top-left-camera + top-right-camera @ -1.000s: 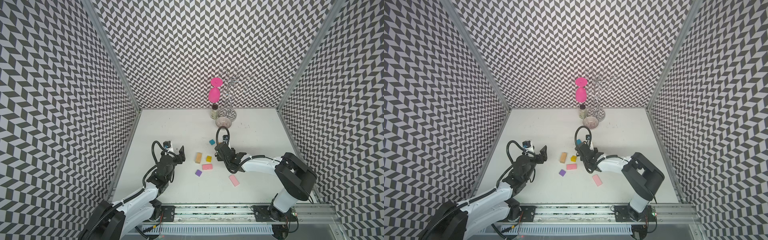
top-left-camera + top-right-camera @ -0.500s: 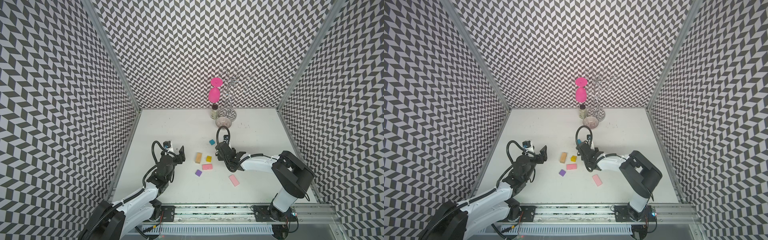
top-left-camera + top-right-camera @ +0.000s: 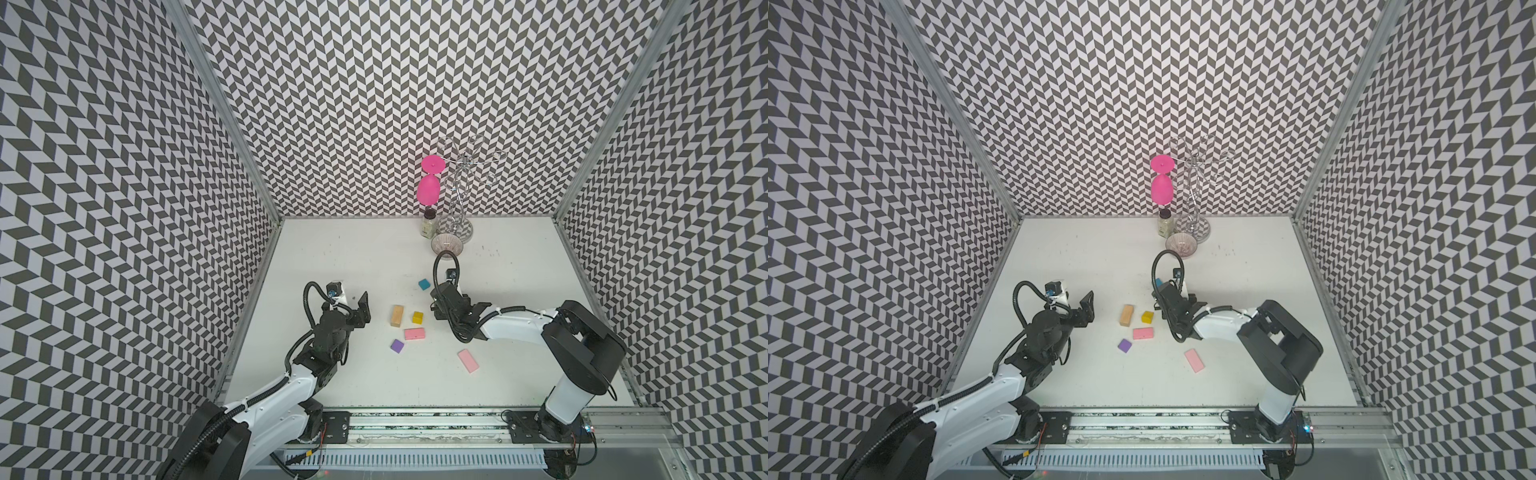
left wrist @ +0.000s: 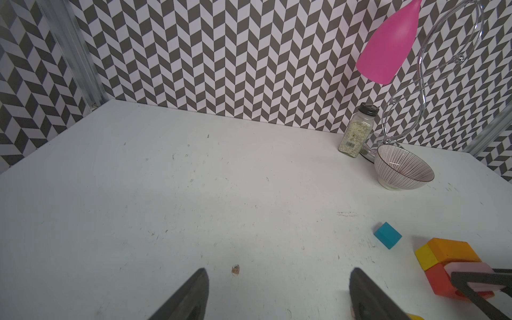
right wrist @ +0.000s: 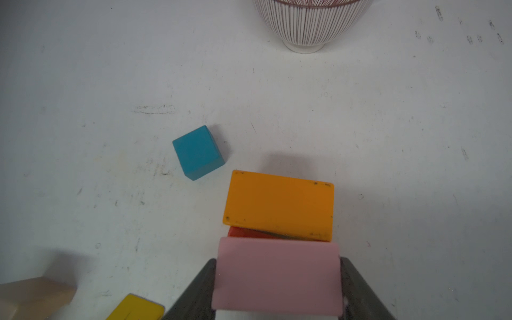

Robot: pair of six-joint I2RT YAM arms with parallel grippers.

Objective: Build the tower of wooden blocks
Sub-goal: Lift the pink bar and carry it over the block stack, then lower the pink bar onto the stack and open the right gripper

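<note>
Little shift lately. Clamps pink slab (image 5: 277,273) in right gripper (image 5: 278,260) just beside orange block (image 5: 278,203); left gripper (image 4: 279,273) spread, empty. Placement pending.

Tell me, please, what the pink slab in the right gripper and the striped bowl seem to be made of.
The pink slab looks like painted wood: flat matte coat, rounded edges, though no grain shows. The striped bowl is probably glazed ceramic: opaque white body, fine dark lines, glossy highlight inside.

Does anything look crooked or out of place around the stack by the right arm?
Yes: the orange block sits twisted on the red block beneath it, edges not lined up. The right hand grips a pink slab next to it.
</note>
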